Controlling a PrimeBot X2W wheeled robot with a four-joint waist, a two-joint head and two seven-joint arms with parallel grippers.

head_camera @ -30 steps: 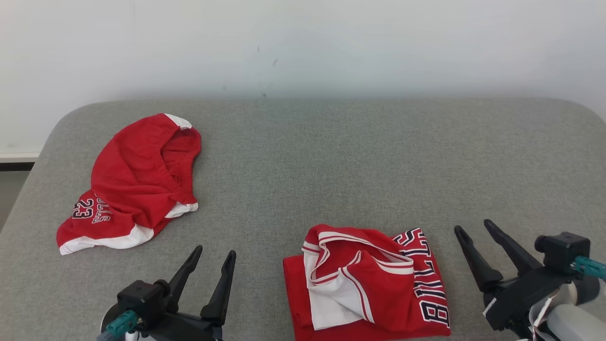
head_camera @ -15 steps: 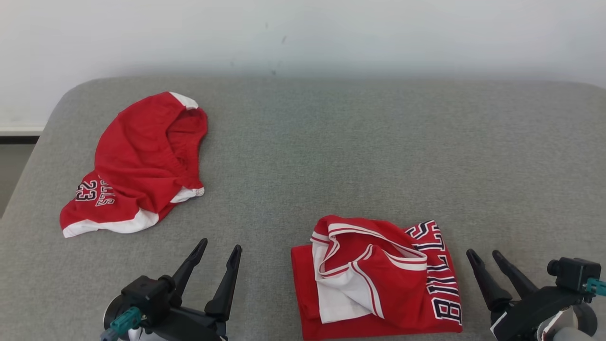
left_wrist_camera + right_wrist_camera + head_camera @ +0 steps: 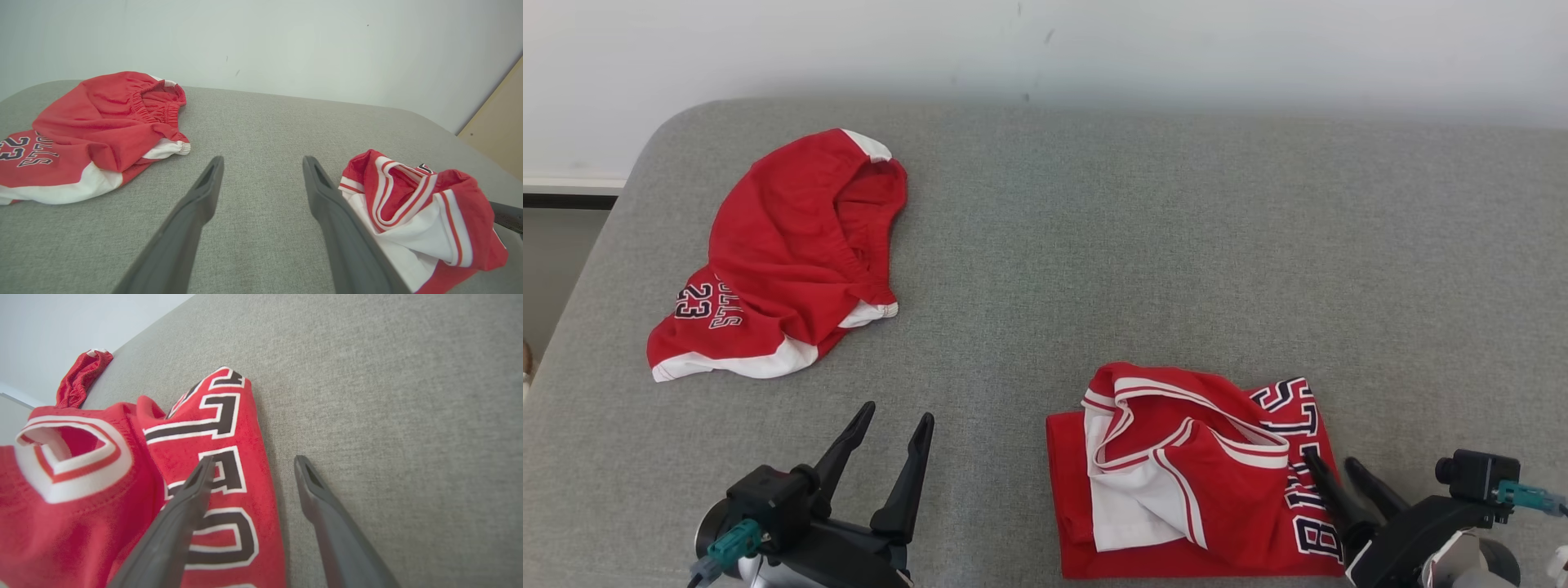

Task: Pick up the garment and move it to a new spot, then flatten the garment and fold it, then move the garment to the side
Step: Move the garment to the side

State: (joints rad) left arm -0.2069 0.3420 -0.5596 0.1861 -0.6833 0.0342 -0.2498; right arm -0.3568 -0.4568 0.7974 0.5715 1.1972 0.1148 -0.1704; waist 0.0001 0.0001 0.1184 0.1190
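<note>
At five o'clock on the grey table (image 3: 1143, 245), the red jersey (image 3: 1192, 474) lies roughly folded. The right gripper (image 3: 1330, 461) sits over its three o'clock edge, jaws open. The left gripper (image 3: 898, 412) is open and empty. Next, I think: pinch that edge and lift.

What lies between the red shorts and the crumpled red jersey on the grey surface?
Bare grey surface separates shorts and jersey, as the head view shows.
</note>
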